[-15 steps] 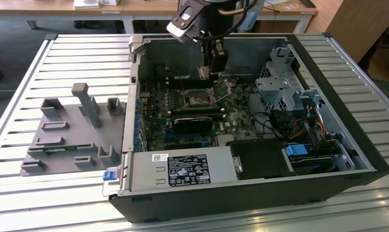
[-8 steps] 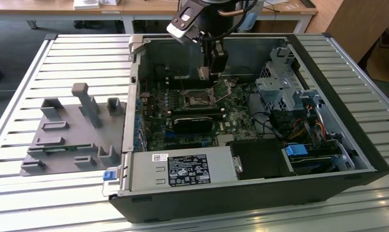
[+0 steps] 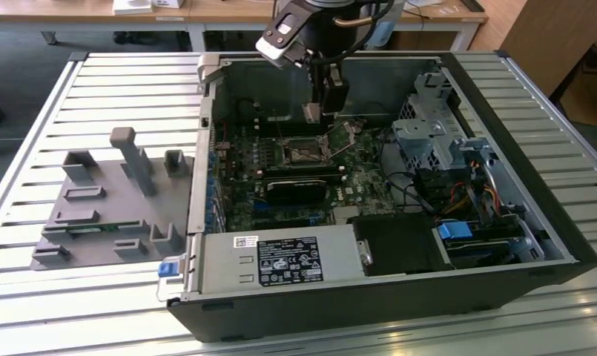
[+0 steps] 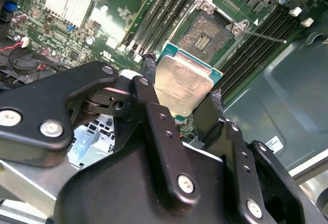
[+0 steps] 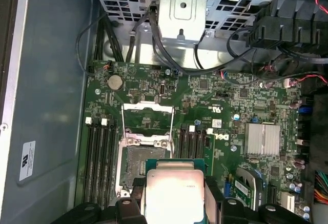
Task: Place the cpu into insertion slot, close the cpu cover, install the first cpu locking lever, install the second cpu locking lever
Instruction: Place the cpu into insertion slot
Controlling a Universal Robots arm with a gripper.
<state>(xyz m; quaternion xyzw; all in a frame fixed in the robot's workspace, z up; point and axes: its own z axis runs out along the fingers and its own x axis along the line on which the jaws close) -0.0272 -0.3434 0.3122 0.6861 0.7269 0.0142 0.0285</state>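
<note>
Your gripper [image 4: 182, 80] is clamped on the chip [image 4: 185, 88], its black fingers [image 4: 148, 73] pressing two opposite edges. The chip's dull metal top faces the camera in both wrist views (a green rim peeks out at the corners). The chip is held in the air and not seated. The socket [image 4: 205, 35] lies bare close by, its dark centre exposed. The cover [image 5: 148, 107] stands swung open on the side of the socket away from the chip.

In the exterior view the gripper [image 3: 313, 111] hangs inside the computer case [image 3: 397, 311], at about twelve o'clock from the socket [image 3: 306, 154]. A grey tray [image 3: 110, 215] sits well apart, at nine o'clock of the case.

Here is what I judge could go wrong:
- **Tilt or offset:** the grip is on the edges alone, so if the chip comes down tilted or off-centre, a corner could land on the socket's contacts and damage them.
- **Slipping:** if the chip slips between the fingers, it could turn out of square with the silvery rim and refuse to drop in.
- **Orientation:** I cannot tell from these views whether the chip's orientation matches the socket, so check it.
- **Lever and slots:** a thin wire lever [image 4: 266, 37] juts out beside the socket, and the memory slots [image 4: 159, 16] crowd both sides. A finger straying wide could catch either.
- **Cover:** a knock could drop the open cover onto the socket before the chip is in.
</note>
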